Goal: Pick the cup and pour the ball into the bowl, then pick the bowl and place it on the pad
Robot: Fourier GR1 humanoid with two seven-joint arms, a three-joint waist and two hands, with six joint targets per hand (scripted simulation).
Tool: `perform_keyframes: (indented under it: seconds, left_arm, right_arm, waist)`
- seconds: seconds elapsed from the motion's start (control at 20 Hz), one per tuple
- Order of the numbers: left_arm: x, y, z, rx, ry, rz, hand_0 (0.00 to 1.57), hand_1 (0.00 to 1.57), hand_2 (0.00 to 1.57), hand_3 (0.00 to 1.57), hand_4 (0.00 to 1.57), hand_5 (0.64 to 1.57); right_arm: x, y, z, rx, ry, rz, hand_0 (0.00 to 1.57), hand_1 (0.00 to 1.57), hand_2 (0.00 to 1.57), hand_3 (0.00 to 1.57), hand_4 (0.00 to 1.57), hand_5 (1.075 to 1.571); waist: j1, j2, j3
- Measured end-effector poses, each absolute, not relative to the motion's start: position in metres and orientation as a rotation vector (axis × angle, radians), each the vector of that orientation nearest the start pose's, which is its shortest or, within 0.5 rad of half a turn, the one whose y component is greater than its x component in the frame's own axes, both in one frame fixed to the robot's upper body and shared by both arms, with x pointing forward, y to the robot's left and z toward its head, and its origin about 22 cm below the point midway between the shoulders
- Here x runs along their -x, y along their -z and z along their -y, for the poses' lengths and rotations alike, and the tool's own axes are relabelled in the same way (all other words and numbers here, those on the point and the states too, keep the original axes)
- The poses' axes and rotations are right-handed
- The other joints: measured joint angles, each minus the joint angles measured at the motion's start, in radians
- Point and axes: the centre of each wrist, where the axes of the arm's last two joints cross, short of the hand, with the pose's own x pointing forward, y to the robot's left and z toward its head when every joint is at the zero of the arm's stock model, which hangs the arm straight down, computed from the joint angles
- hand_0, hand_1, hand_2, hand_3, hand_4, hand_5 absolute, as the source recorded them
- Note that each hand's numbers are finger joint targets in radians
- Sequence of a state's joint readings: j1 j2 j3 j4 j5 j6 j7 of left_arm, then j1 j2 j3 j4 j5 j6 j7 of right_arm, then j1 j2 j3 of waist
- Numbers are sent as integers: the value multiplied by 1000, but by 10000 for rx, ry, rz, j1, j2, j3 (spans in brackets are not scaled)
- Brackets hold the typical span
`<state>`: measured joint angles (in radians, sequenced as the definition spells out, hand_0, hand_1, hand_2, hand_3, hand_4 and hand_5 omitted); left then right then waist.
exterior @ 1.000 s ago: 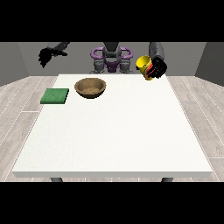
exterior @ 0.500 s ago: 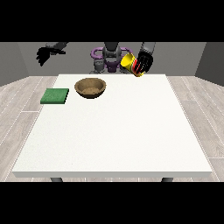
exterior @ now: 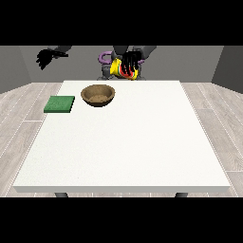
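Grey walls and pale plank flooring surround one white table (exterior: 123, 142), which fills most of the view. Behind its far edge stands the robot (exterior: 124, 53), mostly cut off at the top. Next in size is one wooden bowl (exterior: 98, 94), sitting near the far edge, open side up and ready to receive a pour. Just left of it, apart from it, lies one green pad (exterior: 60, 104), flat on the table (the bowl's final spot, by my reading). One yellow cup (exterior: 119, 69) hangs above the far edge, tilted, right of the bowl; the hand at the view's right (exterior: 129, 65) has its fingers curled round it, probably carrying it toward the bowl. No ball shows; presumably it sits inside. The hand at the view's left (exterior: 46, 58) hovers off the table, idle, fingers spread.
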<state>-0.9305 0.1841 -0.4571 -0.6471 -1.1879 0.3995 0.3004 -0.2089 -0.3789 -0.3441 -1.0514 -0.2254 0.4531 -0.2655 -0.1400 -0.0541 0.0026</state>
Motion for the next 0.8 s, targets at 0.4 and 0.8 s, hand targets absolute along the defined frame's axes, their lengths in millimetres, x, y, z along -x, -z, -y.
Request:
perform_keyframes:
  seconds: [0.4,0.8]
  left_arm:
    - [-404,-52,-74,-16813,18118,13635,1498,1498,1571,1571,1491,1236]
    - [-393,-38,-59,-18276,21185,11945,1445,1445,1571,1571,1527,1134]
  right_arm:
    - [-278,8,405,-899,-409,16543,0,0,0,0,0,1571]
    - [-275,9,411,-842,-244,16360,0,0,0,0,0,1571]
  waist:
    - [-117,222,1]
    - [60,-38,-17]
